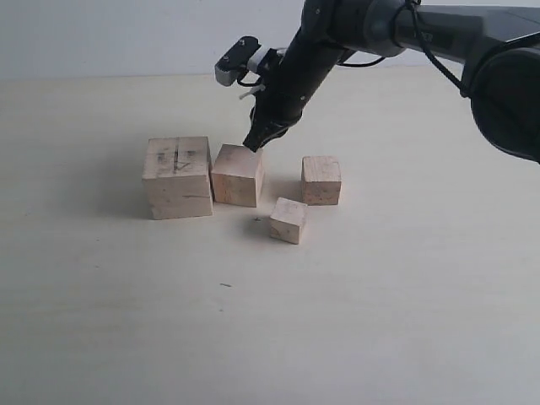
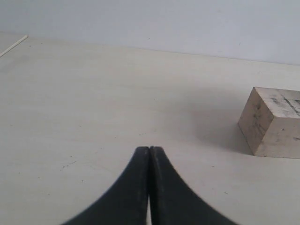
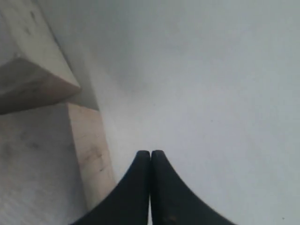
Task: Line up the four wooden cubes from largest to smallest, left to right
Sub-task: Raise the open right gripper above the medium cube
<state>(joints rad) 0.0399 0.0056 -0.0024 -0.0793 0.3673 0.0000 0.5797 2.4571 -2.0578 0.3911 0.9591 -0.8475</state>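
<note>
My right gripper (image 1: 253, 145), black jaws pressed together on nothing, sits at the rear top edge of the second-largest pale wooden cube (image 1: 237, 175), beside the scribbled largest cube (image 1: 177, 177).

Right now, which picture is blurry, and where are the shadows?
Right wrist view: the close-up cube beside the shut right gripper is blurry. Left wrist view: the largest cube is sharp, with a soft shadow beside it. Exterior view: faint, soft shadows, no glare.

Right pincer (image 1: 256, 143) and left pincer (image 2: 149, 150) both pressed closed.
</note>
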